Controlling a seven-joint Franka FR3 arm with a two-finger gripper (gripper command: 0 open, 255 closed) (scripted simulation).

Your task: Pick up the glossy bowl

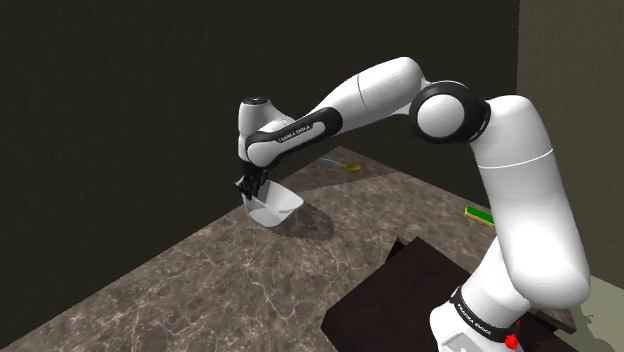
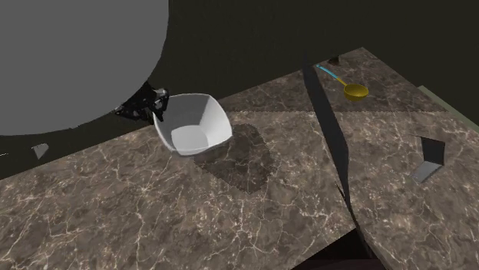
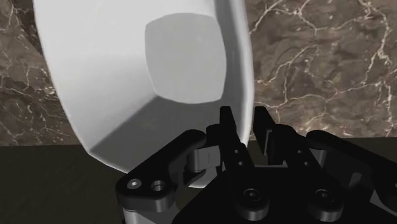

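The black gripper (image 3: 243, 129) is closed narrowly on the rim of a white bowl (image 3: 153, 76). In the wrist view its two fingers (image 3: 227, 133) stand close together with the thin bowl wall pinched between them, one finger inside the bowl and one outside.

In the shoulder view the gripper (image 1: 250, 185) points downward at the end of the white arm (image 1: 520, 200), with the bowl (image 1: 272, 207) hanging just below and beside it. The bowl is plain white with a rounded-square rim and a flat bottom. It is tilted, so its opening faces partly sideways in the second exterior view (image 2: 192, 126) — there the gripper (image 2: 142, 103) sits at the bowl's far-left rim. I cannot tell whether the underside touches the surface below it.

Under the bowl is a dark brown marble counter (image 2: 230, 222) with pale veins, and the bowl's shadow falls on it just beside the bowl. Well apart from the bowl, near the counter's far edge, lies a yellow scoop (image 2: 355, 91) with a thin teal handle. In the second exterior view a narrow dark strip (image 2: 331, 138) runs in front of the counter between the bowl and the scoop.

The arm rises from a dark box stand (image 1: 420, 290) at the shoulder view's lower right — a dim dark wall (image 1: 120, 120) stands behind the counter.
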